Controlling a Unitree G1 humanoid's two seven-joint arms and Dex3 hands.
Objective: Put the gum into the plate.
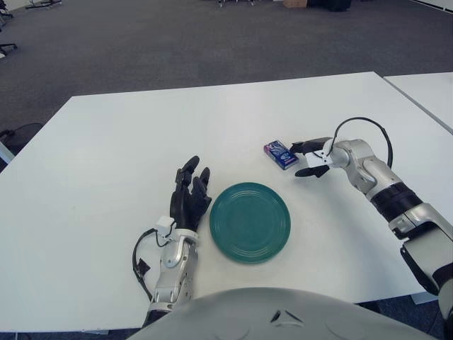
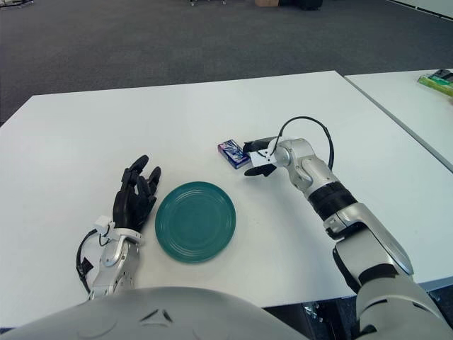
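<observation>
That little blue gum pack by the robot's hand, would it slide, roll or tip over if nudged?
The gum pack is a small flat box lying on its broad side, so it probably won't roll or tip. On the smooth white table it would likely slide when pushed by the right hand, whose spread fingers are right beside it. It looks light and fairly stiff.

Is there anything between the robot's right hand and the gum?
No. In both views the open right hand sits just right of the gum, only bare table showing between.

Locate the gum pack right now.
The gum pack lies flat on the white table, beyond the green plate and slightly to its right, just in front of the right hand with its fingers open.
</observation>
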